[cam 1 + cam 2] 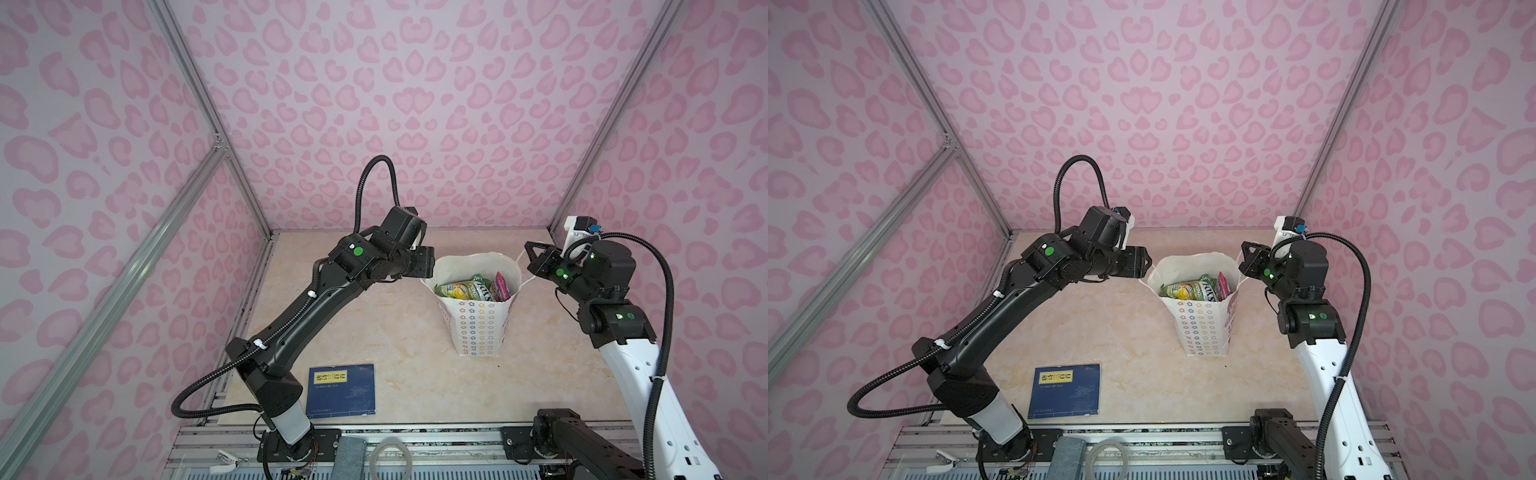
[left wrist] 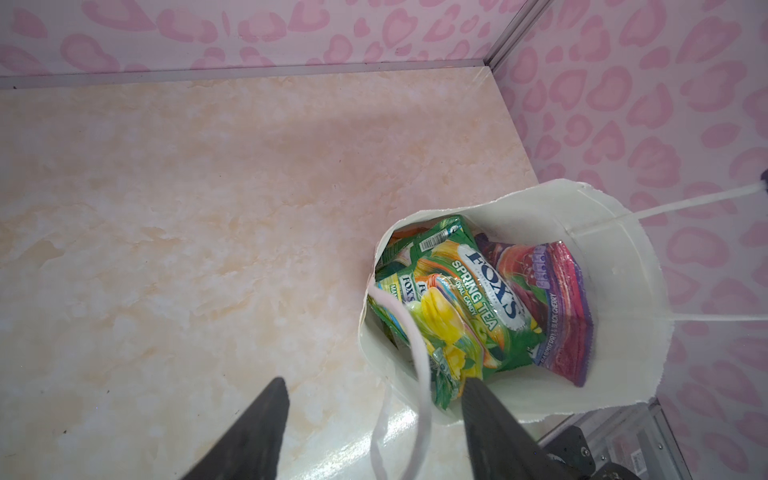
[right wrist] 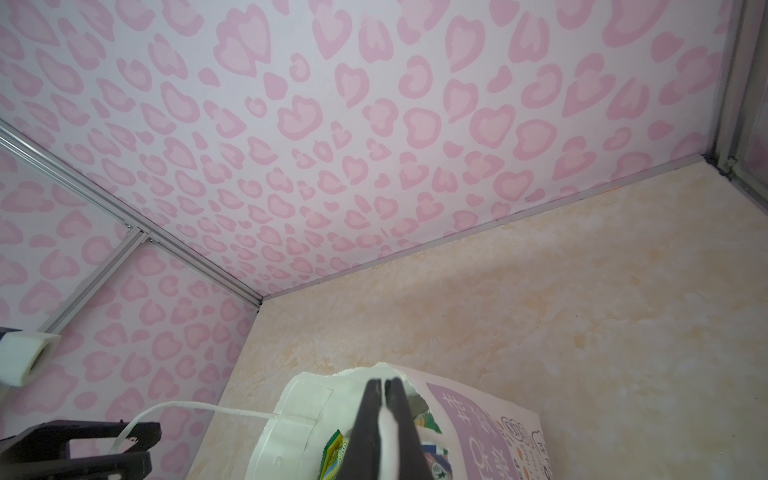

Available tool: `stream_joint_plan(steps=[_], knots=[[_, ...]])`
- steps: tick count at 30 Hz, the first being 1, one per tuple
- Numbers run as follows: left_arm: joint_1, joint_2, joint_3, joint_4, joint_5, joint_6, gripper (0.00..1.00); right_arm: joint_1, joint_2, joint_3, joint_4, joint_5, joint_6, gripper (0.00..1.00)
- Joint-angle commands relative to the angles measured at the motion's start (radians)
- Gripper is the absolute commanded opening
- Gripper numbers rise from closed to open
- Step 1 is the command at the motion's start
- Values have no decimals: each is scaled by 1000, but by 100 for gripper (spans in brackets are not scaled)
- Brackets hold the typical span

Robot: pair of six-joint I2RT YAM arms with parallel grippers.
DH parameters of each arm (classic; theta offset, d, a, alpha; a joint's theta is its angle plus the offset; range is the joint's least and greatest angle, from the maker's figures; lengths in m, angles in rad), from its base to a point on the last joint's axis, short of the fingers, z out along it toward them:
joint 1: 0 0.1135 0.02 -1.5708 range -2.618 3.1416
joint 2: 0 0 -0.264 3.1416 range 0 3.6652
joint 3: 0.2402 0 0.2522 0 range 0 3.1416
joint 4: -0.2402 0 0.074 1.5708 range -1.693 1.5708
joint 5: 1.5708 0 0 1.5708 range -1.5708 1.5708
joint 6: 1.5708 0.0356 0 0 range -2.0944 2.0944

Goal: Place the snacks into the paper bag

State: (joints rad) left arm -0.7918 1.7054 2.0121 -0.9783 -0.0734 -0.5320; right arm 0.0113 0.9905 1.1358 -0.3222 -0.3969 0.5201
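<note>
Marbled surface (image 1: 374, 332) bears the bag (image 1: 480, 328) upright, snacks (image 1: 467, 289) inside it; right gripper (image 3: 384, 381) is clamped on one handle (image 3: 388, 419), left gripper (image 2: 376, 382) stands open astride the second handle (image 2: 420, 357) and, in my judgement, should pinch cord only, clear of the snacks.

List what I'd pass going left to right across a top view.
blue book → left pincer → paper bag, with the snacks inside → right pincer
</note>
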Motion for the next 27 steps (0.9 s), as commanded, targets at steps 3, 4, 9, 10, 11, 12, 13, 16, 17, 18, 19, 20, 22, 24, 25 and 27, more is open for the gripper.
stream_joint_plan(steps=[3, 4, 9, 10, 11, 12, 13, 16, 17, 18, 19, 20, 22, 24, 25, 27], knots=[[21, 60, 47, 25, 74, -3, 52, 1, -8, 2, 75, -17, -2, 0], [23, 71, 53, 27, 88, -5, 47, 0, -9, 2, 75, -16, -2, 0], [28, 101, 71, 52, 176, -12, 23, 0, -4, 0, 81, -20, 1, 0], [29, 103, 75, 59, 196, -14, 18, 0, -3, -2, 84, -23, 3, 0], [33, 105, 81, 64, 213, -17, 14, 1, -1, -1, 86, -26, 5, 0], [36, 107, 86, 66, 224, -21, 11, 0, 0, -1, 86, -28, 6, 0], [43, 111, 92, 66, 235, -28, 6, 1, 2, -1, 86, -29, 5, 0], [73, 116, 90, 99, 304, -56, 4, 0, 0, -1, 87, -32, 6, 0], [84, 118, 83, 121, 350, -69, 4, 0, 0, -1, 88, -34, 7, 0], [91, 119, 75, 148, 394, -80, 4, 1, 2, -2, 89, -38, 7, 0], [97, 121, 70, 177, 437, -91, 4, 0, 4, 0, 88, -44, 6, 0], [97, 125, 73, 199, 471, -97, 4, 1, 6, 1, 87, -48, 8, 0], [98, 133, 88, 234, 528, -111, 4, 1, 10, -1, 92, -58, 13, 0], [100, 142, 117, 251, 573, -123, 4, 1, 15, -3, 100, -69, 20, 0], [101, 145, 133, 259, 596, -126, 4, 0, 19, -2, 104, -79, 25, 0], [106, 145, 155, 276, 628, -134, 4, 1, 25, -5, 116, -100, 36, 0]])
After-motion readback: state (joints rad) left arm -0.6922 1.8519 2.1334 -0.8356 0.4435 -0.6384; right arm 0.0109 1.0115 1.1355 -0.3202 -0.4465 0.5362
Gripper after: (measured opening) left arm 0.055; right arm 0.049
